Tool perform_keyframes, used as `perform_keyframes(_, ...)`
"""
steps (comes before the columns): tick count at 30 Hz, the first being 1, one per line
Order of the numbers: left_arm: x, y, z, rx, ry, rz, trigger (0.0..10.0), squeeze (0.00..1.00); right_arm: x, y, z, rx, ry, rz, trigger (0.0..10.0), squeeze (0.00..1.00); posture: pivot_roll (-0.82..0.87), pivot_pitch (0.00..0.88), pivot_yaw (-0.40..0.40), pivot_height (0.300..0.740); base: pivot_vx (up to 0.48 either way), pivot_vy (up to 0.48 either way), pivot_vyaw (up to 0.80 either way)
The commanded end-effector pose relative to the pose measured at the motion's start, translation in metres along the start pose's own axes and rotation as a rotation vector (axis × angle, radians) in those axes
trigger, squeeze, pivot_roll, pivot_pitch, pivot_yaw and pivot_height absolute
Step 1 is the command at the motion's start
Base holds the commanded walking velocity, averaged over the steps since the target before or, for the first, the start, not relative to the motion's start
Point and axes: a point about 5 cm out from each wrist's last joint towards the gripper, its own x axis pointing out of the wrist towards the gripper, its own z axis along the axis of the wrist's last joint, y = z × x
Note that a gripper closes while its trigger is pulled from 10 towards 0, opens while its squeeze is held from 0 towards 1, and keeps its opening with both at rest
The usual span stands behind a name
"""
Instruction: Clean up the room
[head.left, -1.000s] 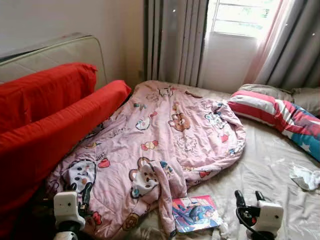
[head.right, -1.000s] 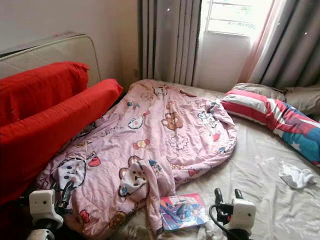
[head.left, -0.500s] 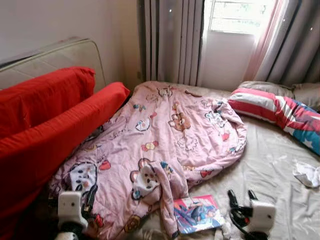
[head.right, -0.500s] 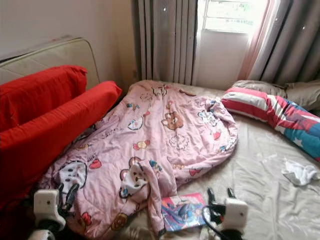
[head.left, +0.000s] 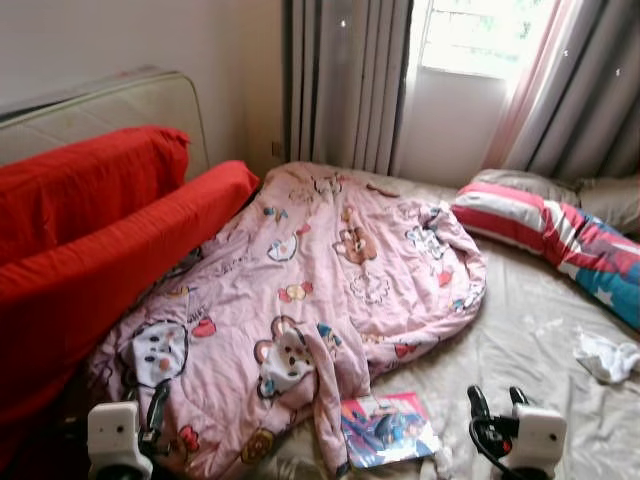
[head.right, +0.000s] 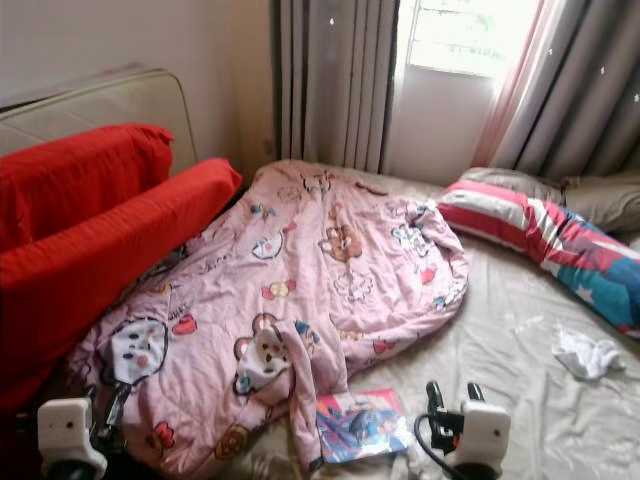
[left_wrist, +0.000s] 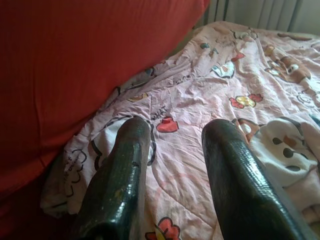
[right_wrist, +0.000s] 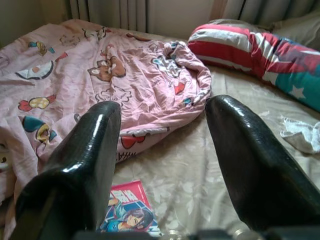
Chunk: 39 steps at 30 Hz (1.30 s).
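- Since half a second ago the left gripper (head.left: 157, 408) sits lower and further toward the robot's left in the head views, while the right gripper (head.left: 497, 404) has shifted only slightly; the bedding itself lies as it did, with the camera having swayed a little.
- Both grippers hover low at the near edge of the bed, holding nothing and touching nothing.
- Left gripper's fingers (left_wrist: 122, 165) are spread apart, with a clear gap between them, poised above the near left corner of the pink cartoon-print quilt (head.left: 330, 270).
- Right gripper's fingers (right_wrist: 95, 150) are likewise spread wide and empty, above the beige bedsheet (head.left: 520, 340), just right of a comic book (head.left: 388, 428).
- Pink quilt lies crumpled across the left and middle of the bed, one fold draped forward so that it touches the comic book's left edge.
- Comic book lies flat on the sheet at the near edge, between the two grippers.
- Red cushions (head.left: 100, 240) lean along the bed's left side, touching the quilt's edge, with a pale upright mattress (head.left: 120, 105) behind them.
- Striped red, white and blue pillow (head.left: 540, 230) lies at the right, near the grey curtains (head.left: 345, 80) and the window (head.left: 470, 40).
- Small crumpled white cloth (head.left: 608, 356) rests on the sheet at the far right, well apart from the right gripper.
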Motion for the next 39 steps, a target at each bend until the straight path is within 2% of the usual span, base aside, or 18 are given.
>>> perform_keyframes(1,-0.004,-0.003,0.000,-0.007,0.007,0.014,10.0,0.00,0.001,-0.003,-0.007,-0.014,0.047,-0.004,10.0,0.00,0.04,0.000,-0.074,0.740,0.000,0.000,0.00)
perform_keyframes(6,-0.005,-0.009,-0.001,0.004,0.014,-0.011,10.0,0.00,0.005,-0.004,-0.011,-0.020,0.074,-0.030,10.0,0.00,0.04,0.000,-0.060,0.740,0.000,0.000,0.00)
perform_keyframes(7,-0.001,-0.008,0.000,0.002,0.013,-0.019,10.0,0.00,0.006,-0.002,-0.012,0.009,0.087,-0.056,10.0,0.00,0.03,0.000,-0.060,0.735,0.000,0.000,0.00)
perform_keyframes(11,0.005,-0.004,0.001,0.008,0.017,-0.014,10.0,0.00,0.004,0.007,-0.007,0.008,0.077,-0.015,10.0,0.00,0.00,0.000,-0.067,0.710,0.000,0.000,0.00)
perform_keyframes(15,0.005,-0.009,0.001,0.005,0.021,-0.011,10.0,0.00,0.004,0.003,-0.009,0.010,0.083,-0.032,10.0,0.00,0.00,0.000,-0.065,0.685,0.000,0.000,0.00)
perform_keyframes(18,0.005,-0.016,0.003,-0.005,0.017,-0.036,10.0,0.00,0.009,0.007,-0.008,-0.013,0.085,-0.008,10.0,0.00,0.00,0.000,-0.065,0.660,0.000,0.000,0.00)
perform_keyframes(22,0.004,-0.015,0.003,-0.006,0.020,-0.026,10.0,0.00,0.011,0.005,-0.005,-0.021,0.086,-0.027,10.0,0.00,0.01,0.000,-0.067,0.636,0.000,0.000,0.00)
perform_keyframes(39,-0.002,-0.020,0.002,-0.032,0.037,-0.032,10.0,0.00,0.012,-0.002,-0.005,-0.020,0.099,-0.050,10.0,0.00,0.03,0.000,-0.077,0.636,0.000,0.000,0.00)
